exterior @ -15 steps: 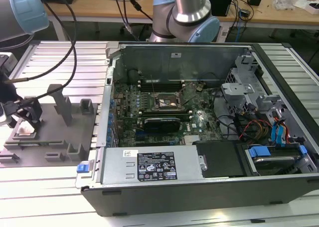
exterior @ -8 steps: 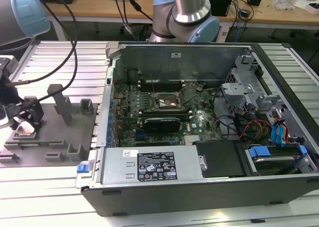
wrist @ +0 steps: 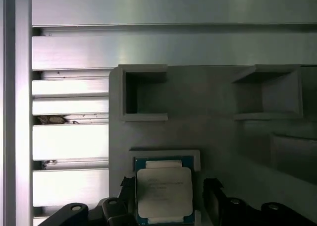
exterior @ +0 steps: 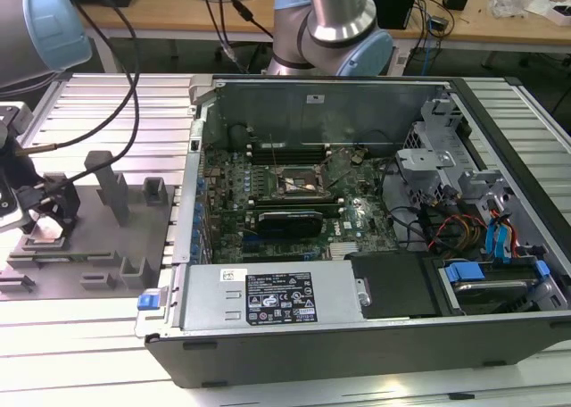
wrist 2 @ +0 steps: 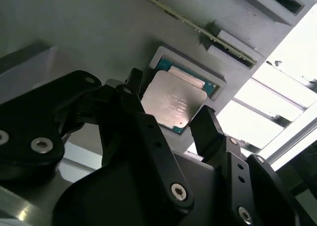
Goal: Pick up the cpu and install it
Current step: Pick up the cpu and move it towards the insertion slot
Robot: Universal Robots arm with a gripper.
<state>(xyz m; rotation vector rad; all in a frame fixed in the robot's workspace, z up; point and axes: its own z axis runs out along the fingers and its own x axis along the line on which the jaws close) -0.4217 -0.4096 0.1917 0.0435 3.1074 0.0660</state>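
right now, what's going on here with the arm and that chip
The robot arm's gripper hovers low over the cpu, which lies flat in a recess of a grey holder on the slatted table. In both wrist views the fingers stand apart on either side of the chip, not clamped on it. On the exterior view's right, the open computer case lies with its motherboard socket exposed.
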